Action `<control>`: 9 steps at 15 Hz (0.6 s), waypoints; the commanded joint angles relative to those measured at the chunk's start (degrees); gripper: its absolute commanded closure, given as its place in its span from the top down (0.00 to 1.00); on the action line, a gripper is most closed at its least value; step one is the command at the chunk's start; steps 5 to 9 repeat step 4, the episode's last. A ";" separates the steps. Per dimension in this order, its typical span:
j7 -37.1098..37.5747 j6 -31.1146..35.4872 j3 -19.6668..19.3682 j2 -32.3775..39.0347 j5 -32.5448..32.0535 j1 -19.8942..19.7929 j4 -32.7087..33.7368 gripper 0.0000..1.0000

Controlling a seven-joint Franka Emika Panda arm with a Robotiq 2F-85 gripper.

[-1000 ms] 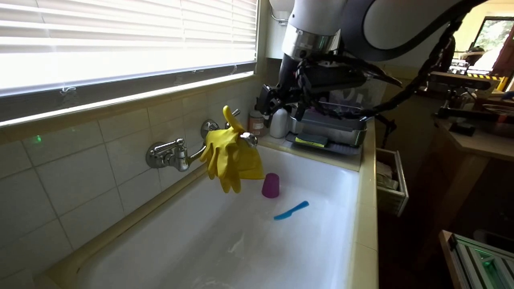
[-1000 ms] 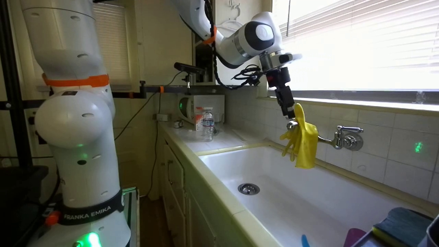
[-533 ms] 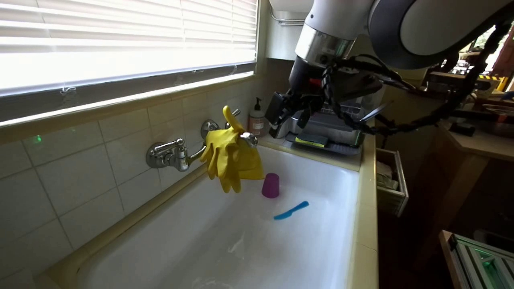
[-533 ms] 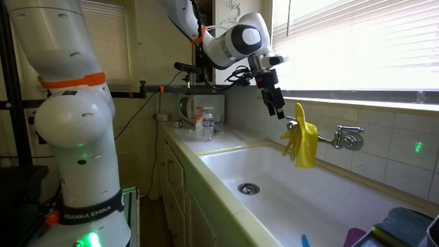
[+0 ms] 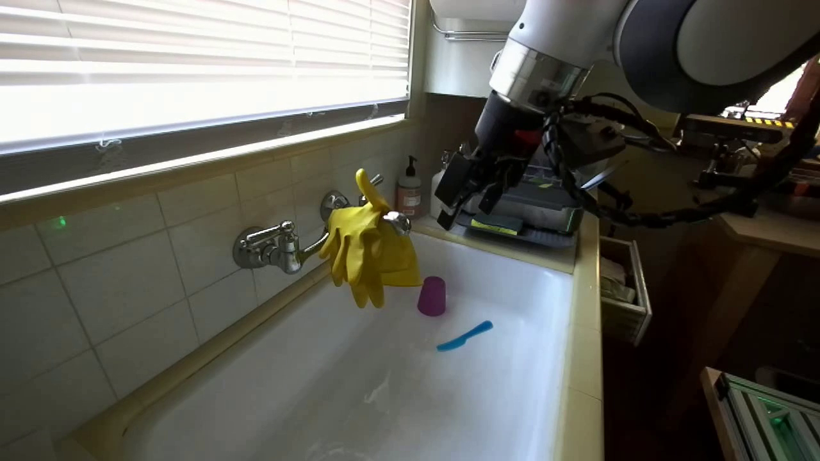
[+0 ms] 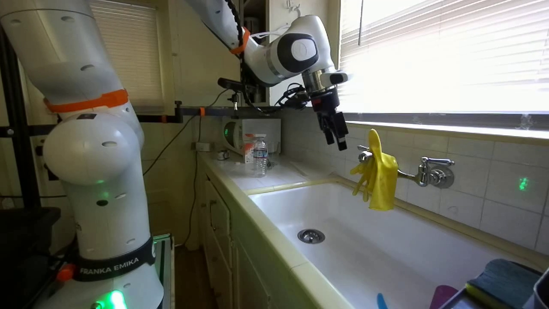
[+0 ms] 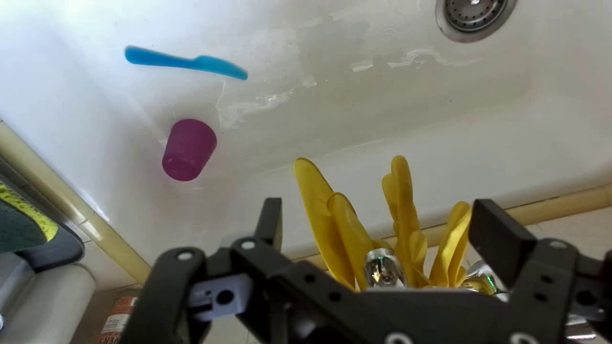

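With the fingers (image 7: 502,239) spread and empty, an off-line descent could strike the spout (image 5: 398,223) below and beside them, dislodging the draped yellow glove (image 6: 383,182).

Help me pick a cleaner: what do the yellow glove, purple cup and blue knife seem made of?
Yellow glove: probably rubber or latex, matte; it drapes in soft folds. Purple cup: likely plastic, smooth, evenly coloured. Blue knife: likely plastic, smooth, one colour end to end, no metallic shine.

claw (image 5: 466,215): near yellow glove (image 5: 360,246) | sink (image 5: 493,403): purple cup (image 5: 432,296), blue knife (image 5: 462,339)
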 commanded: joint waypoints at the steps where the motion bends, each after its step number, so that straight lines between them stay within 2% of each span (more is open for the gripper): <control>1: -0.63 -0.03 1.62 -0.27 0.82 -1.69 -0.19 1.00; 9: -0.69 -0.03 1.66 -0.55 0.91 -1.72 -0.59 1.00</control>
